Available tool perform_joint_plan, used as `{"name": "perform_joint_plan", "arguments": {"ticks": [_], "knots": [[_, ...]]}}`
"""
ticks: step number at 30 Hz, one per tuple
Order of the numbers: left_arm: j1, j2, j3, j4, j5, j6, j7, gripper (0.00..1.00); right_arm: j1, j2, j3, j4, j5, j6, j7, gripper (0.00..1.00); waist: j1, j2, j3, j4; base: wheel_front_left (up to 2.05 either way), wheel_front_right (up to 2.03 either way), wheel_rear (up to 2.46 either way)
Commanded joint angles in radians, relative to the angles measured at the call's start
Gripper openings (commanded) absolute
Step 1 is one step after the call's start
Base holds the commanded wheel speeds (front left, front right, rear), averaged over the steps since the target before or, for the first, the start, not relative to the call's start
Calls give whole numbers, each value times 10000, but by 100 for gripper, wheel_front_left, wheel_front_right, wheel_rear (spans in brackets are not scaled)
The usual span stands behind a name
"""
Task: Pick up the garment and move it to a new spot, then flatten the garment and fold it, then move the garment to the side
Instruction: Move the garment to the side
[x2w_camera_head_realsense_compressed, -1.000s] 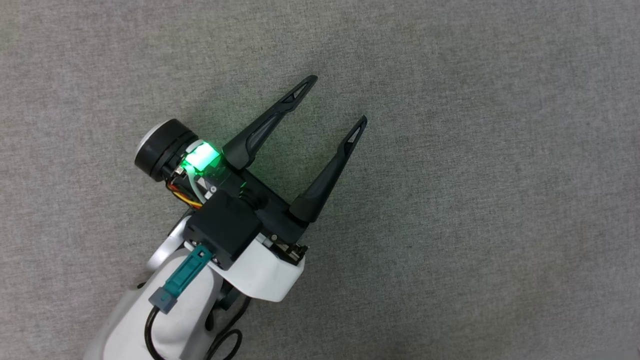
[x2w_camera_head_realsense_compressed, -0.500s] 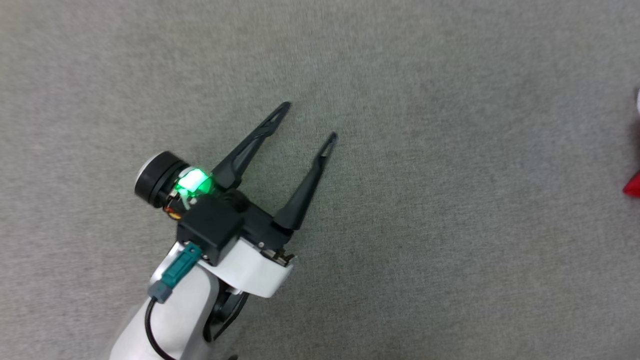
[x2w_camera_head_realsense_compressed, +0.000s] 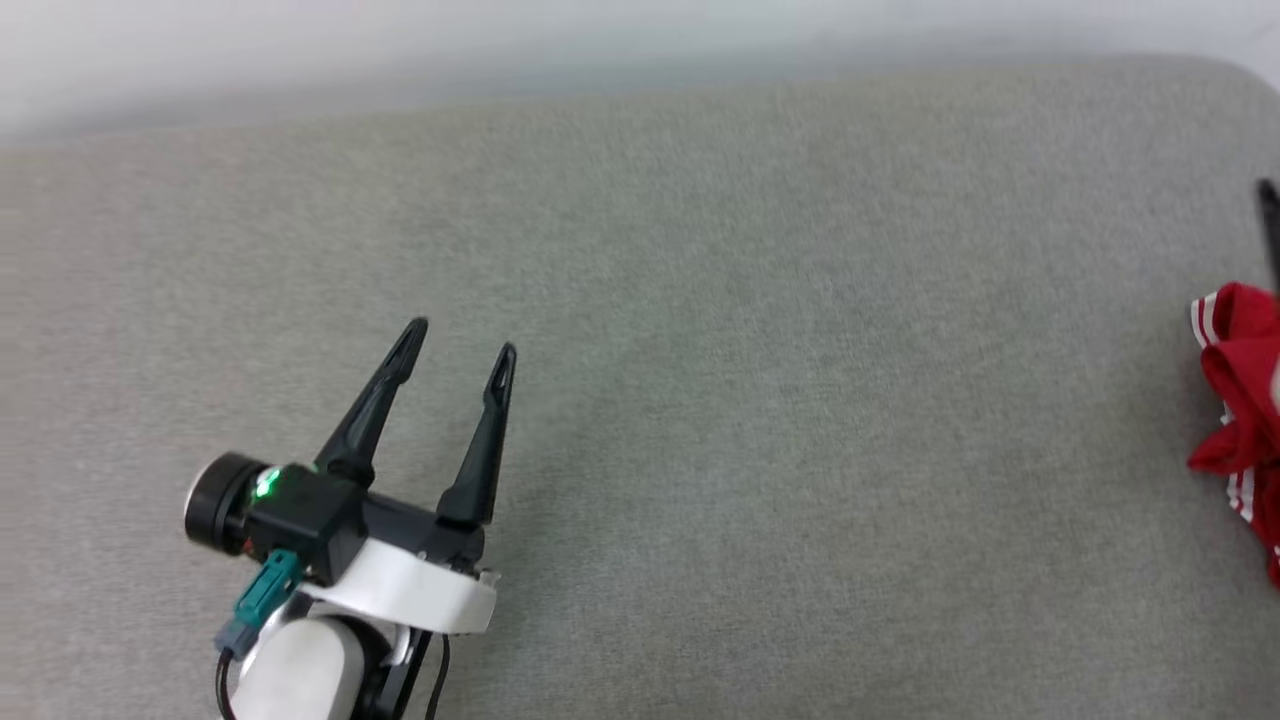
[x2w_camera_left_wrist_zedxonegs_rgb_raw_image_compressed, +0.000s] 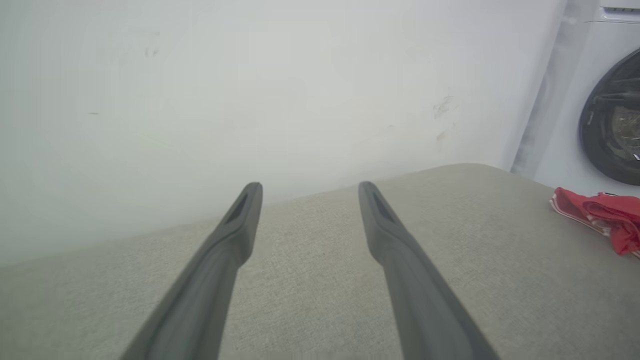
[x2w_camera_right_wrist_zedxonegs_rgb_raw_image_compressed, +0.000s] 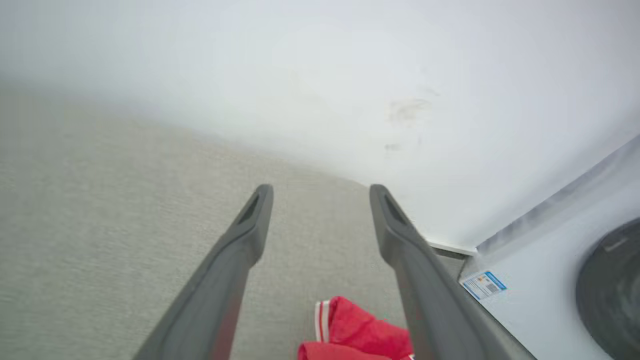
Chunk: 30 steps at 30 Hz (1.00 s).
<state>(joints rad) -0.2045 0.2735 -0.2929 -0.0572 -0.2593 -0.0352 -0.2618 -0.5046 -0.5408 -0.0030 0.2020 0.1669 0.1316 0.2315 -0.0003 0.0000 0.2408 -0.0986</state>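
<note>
- Your right pincer (x2w_camera_right_wrist_zedxonegs_rgb_raw_image_compressed: 321, 190) has just opened wide above the crumpled shirt (x2w_camera_right_wrist_zedxonegs_rgb_raw_image_compressed: 360, 330), which lies at the bench's (x2w_camera_head_realsense_compressed: 750, 400) right end.
- Your left pincer (x2w_camera_head_realsense_compressed: 460, 338) is wide and empty.
- The move looks done; flatten next.

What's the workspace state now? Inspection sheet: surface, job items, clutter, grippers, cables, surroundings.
Surface: grey fabric top, smooth.
Job's things: garment, red with white stripes, bunched at the surface's right end, not held.
Clutter: nothing seen.
Grippers: left gripper open, empty; right gripper open, garment below between its fingers.
Cables: black cable with teal connector at the left wrist.
Surroundings: white wall behind; washing machine to the right.
</note>
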Motion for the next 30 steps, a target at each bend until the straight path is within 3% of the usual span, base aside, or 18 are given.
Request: {"name": "perform_joint_plan", "arguments": {"ticks": [1, 8, 15, 20, 30], "knots": [[248, -87, 97, 50, -5, 8, -39, 100, 302, 304, -63, -340, 256, -19, -200, 100, 3, 0, -543, 350, 0, 0, 0], [1071, -615, 573, 303, 108, 82, -32, 100, 1904, 2647, -960, -1705, 707, -19, -1782, 100, 3, 0, -1186, 852, 0, 0, 0], [1650, -1068, 1076, 625, 362, -38, -32, 100, 3452, 4032, -932, -1953, 47, -16, -3418, 100, 3, 0, -1591, 1267, 0, 0, 0], [1995, -1416, 1549, 835, 660, -242, -31, 100, 4359, 4756, -784, -1531, -148, -15, -4451, 100, 3, 0, -1794, 1380, 0, 0, 0], [2192, -1793, 2027, 1036, 966, -627, -32, 100, 4787, 4921, -538, -952, -25, -15, -4812, 100, 3, 0, -1959, 1329, 0, 0, 0]]}}
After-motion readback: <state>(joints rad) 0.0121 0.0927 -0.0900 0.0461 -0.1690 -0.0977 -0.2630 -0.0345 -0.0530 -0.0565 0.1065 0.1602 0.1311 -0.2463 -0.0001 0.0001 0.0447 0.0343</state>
